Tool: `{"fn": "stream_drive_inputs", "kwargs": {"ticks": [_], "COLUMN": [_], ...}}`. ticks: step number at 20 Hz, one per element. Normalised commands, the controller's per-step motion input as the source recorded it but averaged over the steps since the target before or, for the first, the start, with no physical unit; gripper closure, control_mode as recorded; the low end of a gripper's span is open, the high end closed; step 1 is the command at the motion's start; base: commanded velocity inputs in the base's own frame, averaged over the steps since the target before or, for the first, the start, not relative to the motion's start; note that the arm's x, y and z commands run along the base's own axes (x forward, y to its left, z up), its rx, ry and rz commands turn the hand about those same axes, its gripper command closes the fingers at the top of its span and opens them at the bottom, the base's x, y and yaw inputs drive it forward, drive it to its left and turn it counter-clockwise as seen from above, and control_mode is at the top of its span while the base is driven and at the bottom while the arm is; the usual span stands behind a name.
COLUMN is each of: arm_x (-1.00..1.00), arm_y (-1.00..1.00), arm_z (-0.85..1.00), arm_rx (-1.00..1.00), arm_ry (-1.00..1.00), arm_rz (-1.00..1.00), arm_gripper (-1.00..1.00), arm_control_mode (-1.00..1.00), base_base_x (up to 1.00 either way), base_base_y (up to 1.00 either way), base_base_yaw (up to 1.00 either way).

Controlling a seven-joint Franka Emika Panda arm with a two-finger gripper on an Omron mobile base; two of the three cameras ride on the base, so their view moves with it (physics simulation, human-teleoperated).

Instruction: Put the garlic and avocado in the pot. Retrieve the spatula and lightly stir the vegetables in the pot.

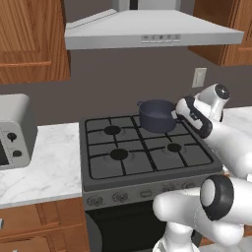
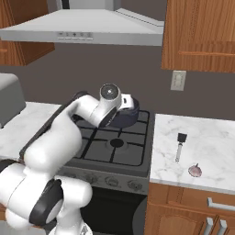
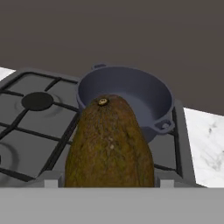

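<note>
One olive-brown, pear-shaped avocado (image 3: pixel 109 142) sits close to the hand cam, stem end up, pinched between the two-finger gripper (image 3: pixel 105 183), jaws spread wide around its sides. Just beyond the avocado is a round dark blue-grey pot (image 3: pixel 124 98) w/ two small side handles, standing on the black gas stove's (image 3: pixel 30 127) rear right burner; what shows of the pot's inside looks bare. In the right base cam, a slim spatula (image 2: pixel 180 146) w/ black end and thin grey shaft lies on the white marble counter (image 2: pixel 209 151) right of the pot, well apart from it. Near the spatula's shaft end is a small pinkish-white garlic (image 2: pixel 195 170).
</note>
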Motion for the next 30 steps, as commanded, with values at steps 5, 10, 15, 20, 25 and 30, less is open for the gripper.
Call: {"fn": "stream_drive_inputs", "kwargs": {"ticks": [5,10,15,20,25,30], "arm_x": [0.55,0.41,0.05,0.06,0.32,0.53], "arm_y": [0.09,0.01,0.00,0.00,0.00,0.00], "arm_z": [0.14,0.08,-0.10,-0.12,-0.02,-0.23], "arm_rx": [-0.01,0.00,0.00,0.00,0.00,0.00], "arm_ry": [0.06,0.05,0.14,0.07,0.00,0.00], "arm_rz": [-0.07,-0.04,0.00,0.00,0.00,0.00], "arm_gripper": [1.00,1.00,1.00,1.00,1.00,1.00], "arm_control_mode": [-1.00,-1.00,-1.00,-1.00,-1.00,-1.00], "base_base_x": [0.00,0.00,0.00,0.00,0.00,0.00], "base_base_y": [0.00,0.00,0.00,0.00,0.00,0.00], "base_base_yaw": [0.00,0.00,0.00,0.00,0.00,0.00]}}
